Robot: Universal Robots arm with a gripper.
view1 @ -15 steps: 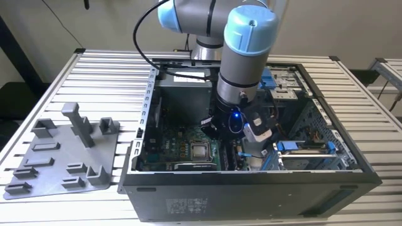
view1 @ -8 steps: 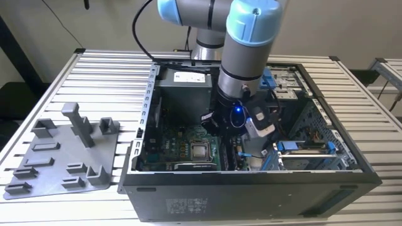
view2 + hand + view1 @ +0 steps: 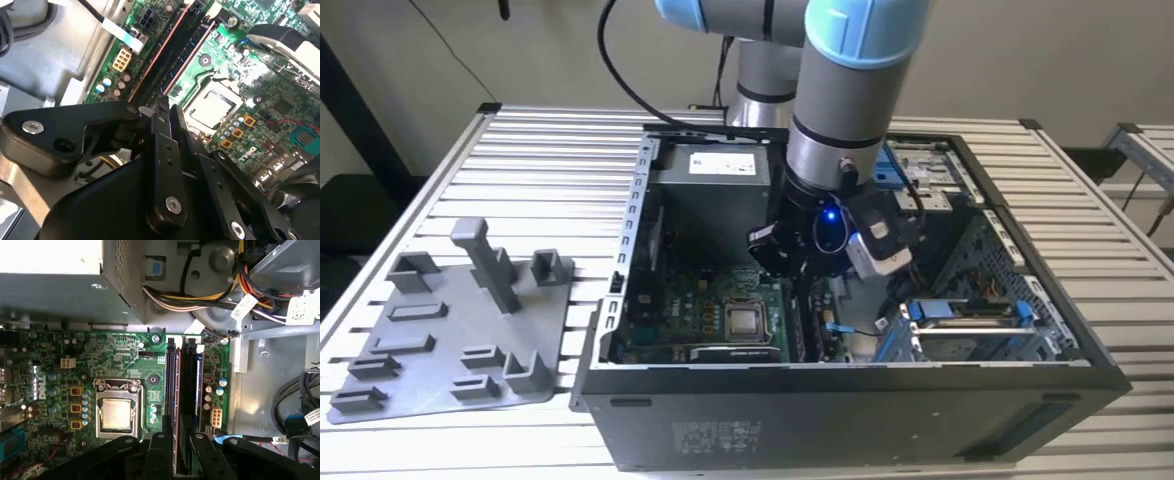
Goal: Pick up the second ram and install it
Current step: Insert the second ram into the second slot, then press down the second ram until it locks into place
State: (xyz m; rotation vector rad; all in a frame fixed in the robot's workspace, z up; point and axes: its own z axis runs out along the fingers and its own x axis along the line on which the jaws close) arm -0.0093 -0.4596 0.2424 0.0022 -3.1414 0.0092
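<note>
The open computer case [image 3: 854, 410] lies on the slatted table with the arm reaching down into it. My gripper [image 3: 806, 288] is low over the memory slots beside the processor socket [image 3: 747, 322]. In both wrist views its black fingers [image 3: 159, 442] straddle one end of the second ram [image 3: 187, 390], a thin dark strip seen edge-on that stands along a slot of the green motherboard [image 3: 125, 360]. The gripper [image 3: 167, 107] is still slightly open around this ram [image 3: 175, 55]. Another long strip with a copper edge [image 3: 175, 390] runs parallel right beside it.
The power supply box [image 3: 714, 175] and a bundle of cables [image 3: 210, 295] sit close behind the slots. A drive cage with blue clips [image 3: 967, 315] stands at the exterior view's right. A grey parts fixture [image 3: 447, 330] lies on the table at the exterior view's left.
</note>
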